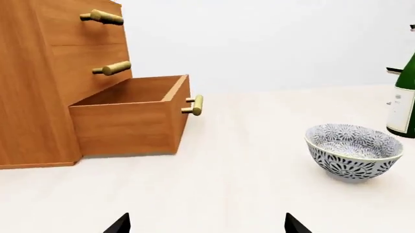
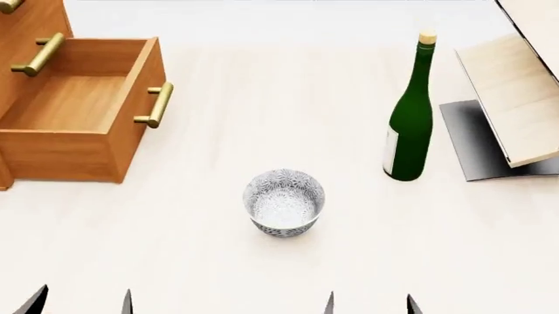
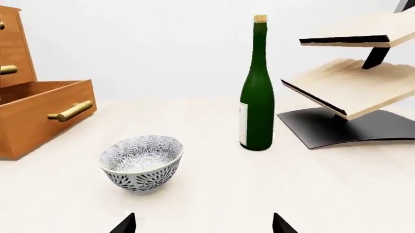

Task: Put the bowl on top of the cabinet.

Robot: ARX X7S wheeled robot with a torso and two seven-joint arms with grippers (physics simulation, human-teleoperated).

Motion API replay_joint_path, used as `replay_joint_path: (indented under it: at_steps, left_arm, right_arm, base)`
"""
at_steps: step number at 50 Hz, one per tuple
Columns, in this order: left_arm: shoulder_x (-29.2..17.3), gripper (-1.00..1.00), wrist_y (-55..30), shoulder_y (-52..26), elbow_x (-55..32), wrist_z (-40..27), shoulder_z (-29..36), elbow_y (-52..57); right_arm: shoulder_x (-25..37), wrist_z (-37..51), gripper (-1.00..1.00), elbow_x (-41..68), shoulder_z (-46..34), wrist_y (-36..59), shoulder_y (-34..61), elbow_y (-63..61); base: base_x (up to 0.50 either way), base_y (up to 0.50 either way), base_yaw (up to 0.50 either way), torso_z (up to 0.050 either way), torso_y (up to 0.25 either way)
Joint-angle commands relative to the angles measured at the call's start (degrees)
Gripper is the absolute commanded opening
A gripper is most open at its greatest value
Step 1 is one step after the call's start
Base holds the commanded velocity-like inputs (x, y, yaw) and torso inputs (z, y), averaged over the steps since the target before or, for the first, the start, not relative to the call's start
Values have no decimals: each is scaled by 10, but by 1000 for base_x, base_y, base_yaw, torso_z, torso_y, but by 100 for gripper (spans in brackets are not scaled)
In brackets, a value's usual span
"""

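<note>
Bowl [image 2: 284,203]: speckled white-grey, upright on its narrow foot on the pale tabletop [image 2: 262,261], free of both grippers. In the head view it sits just below centre, at about 6 o'clock from the middle of the frame. Inside appears bare.
Left gripper [image 2: 83,302]: only two dark fingertips show at the near edge of the head view, at about 8 o'clock from the bowl. Jaws spread apart, nothing between them. Well apart from the bowl.
Right gripper [image 2: 368,304]: two dark fingertips at the near edge, at about 5 o'clock from the bowl. Jaws spread apart, nothing held. Apart from the bowl.
Green bottle [image 2: 410,114]: upright, cork-coloured top, pale label low on the body. Stands at about 2 o'clock from the bowl, apart from it.
Rack [image 2: 515,98]: pale wooden shelves, tilted, on a dark base [image 2: 476,144]. Just beyond the bottle at 3 o'clock from it, at the far right of the head view.
Cabinet [image 2: 26,26]: orange-brown wood, at about 10 o'clock from the bowl, well apart.
Bottom drawer [image 2: 78,111]: pulled out, open to view, interior bare wood.
Handles [image 2: 156,104]: brass bars; one on the open drawer front, others on the shut drawers above.
Cabinet top: out of frame in all views; state cannot be told.
</note>
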Motion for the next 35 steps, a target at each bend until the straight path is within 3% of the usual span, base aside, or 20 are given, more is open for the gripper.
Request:
replay_joint_path:
  at_steps: [1, 10, 13, 35]
  left_arm:
    - [-15, 100, -88, 32, -26, 20, -15, 176]
    - [-30, 100, -98, 64, -47, 18, -28, 287]
    - [-32, 100, -71, 65, -29, 8, -30, 291]
    - [-45, 100, -94, 66, -66, 3, -44, 317]
  right_arm:
    - [17, 10, 100, 40, 61, 31, -79, -242]
    - [36, 19, 100, 47, 81, 21, -122, -329]
    - [40, 18, 100, 38, 79, 11, -130, -337]
    - [52, 26, 100, 40, 82, -9, -148, -360]
  base:
    - [500, 0, 0, 0, 0]
    - [500, 0, 0, 0, 0]
    - [500, 0, 0, 0, 0]
    - [500, 0, 0, 0, 0]
